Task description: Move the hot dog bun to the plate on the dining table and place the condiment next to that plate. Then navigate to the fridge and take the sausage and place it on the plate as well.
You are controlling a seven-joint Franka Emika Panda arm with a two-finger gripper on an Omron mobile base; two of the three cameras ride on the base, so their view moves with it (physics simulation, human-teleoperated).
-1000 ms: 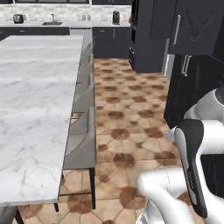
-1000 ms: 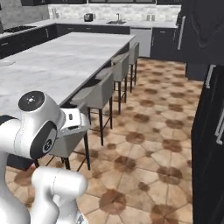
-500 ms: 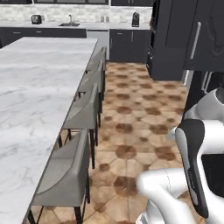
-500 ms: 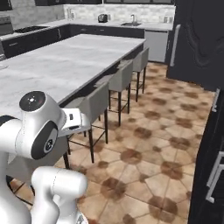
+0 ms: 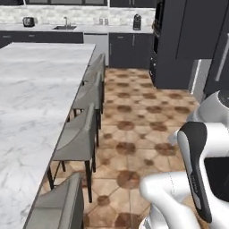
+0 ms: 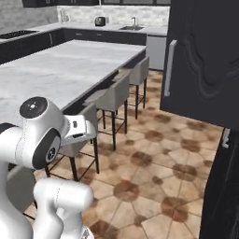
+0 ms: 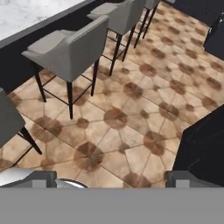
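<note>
Long white marble dining table [image 5: 31, 94] on the left with grey stools [image 5: 80, 134] along its edge, gripper [image 7: 109, 177] spread wide and empty — hanging above the brown patterned tile floor [image 7: 131, 109], black cabinets [image 6: 205, 60] on the right.

Long white marble dining table [image 5: 31, 94], bare top; grey stools [image 5: 78, 138] alongside on tile floor [image 5: 134, 120].

Open floor [image 7: 131, 127] lies ahead of the fingers [image 7: 41, 177]; stools [image 7: 72, 48] (in a row) crowd one side, dark cabinet [image 7: 205, 144] the other.
</note>
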